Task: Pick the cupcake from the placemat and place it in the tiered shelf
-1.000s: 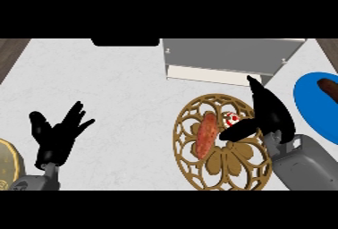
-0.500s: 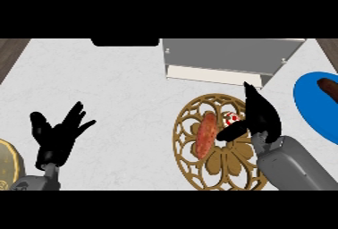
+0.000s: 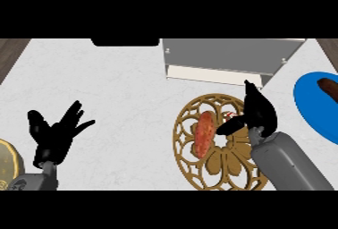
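Note:
A round tan openwork placemat (image 3: 218, 167) lies at centre right of the counter. The cupcake (image 3: 231, 116), white with red dots, sits near its upper right and shows only as a sliver beside my right hand (image 3: 256, 112). That hand stands edge-on over the cupcake, fingers straight and pointing away, thumb angled down to the left toward the cupcake. A reddish sausage-like piece (image 3: 204, 134) lies on the placemat's left half. The grey tiered shelf (image 3: 228, 58) stands at the back. My left hand (image 3: 56, 134) rests open at the left, fingers spread.
A blue plate (image 3: 314, 105) with a brown item (image 3: 328, 87) sits at the right edge. A gold-coloured round object (image 3: 8, 165) shows at the lower left corner. A dark block (image 3: 125, 42) sits at the back edge.
My right hand has shifted slightly left and away from me over the placemat, covering more of the cupcake. The left hand has stayed where it was.

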You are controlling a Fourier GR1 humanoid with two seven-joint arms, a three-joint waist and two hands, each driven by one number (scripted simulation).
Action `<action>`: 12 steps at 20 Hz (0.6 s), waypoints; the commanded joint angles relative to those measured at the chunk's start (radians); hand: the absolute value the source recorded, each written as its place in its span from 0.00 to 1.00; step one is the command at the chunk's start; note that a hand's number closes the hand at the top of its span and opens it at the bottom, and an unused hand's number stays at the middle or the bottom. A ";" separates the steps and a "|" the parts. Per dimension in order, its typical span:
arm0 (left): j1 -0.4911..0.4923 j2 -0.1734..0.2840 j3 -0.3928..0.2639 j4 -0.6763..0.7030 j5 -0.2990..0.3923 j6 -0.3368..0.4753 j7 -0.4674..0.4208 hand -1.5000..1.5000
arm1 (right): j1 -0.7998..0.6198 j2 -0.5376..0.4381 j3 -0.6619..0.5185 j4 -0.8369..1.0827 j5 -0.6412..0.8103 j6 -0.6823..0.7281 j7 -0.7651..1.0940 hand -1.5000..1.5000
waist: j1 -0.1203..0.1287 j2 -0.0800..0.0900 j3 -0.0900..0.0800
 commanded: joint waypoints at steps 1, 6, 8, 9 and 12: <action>0.062 -0.051 -0.042 -0.001 -0.045 0.034 0.013 0.50 | 0.014 0.030 -0.044 0.058 0.024 -0.020 -0.005 0.00 | 0.002 0.006 -0.007; 0.038 -0.006 0.001 0.003 -0.008 -0.028 0.038 0.50 | -0.012 0.063 0.007 0.137 -0.055 0.172 -0.096 1.00 | 0.010 0.009 -0.008; 0.023 -0.016 0.012 -0.003 -0.004 -0.021 0.041 0.50 | -0.017 0.048 0.032 0.144 -0.028 0.190 -0.156 1.00 | 0.006 0.008 -0.008; 0.029 -0.052 -0.028 0.013 -0.062 0.023 0.035 0.50 | -0.039 0.085 0.005 0.098 -0.037 0.193 -0.093 1.00 | 0.000 0.006 -0.008; 0.069 -0.031 0.012 -0.012 -0.036 -0.033 0.013 0.50 | 0.022 0.136 -0.002 0.128 0.009 0.100 -0.184 1.00 | 0.003 0.006 -0.007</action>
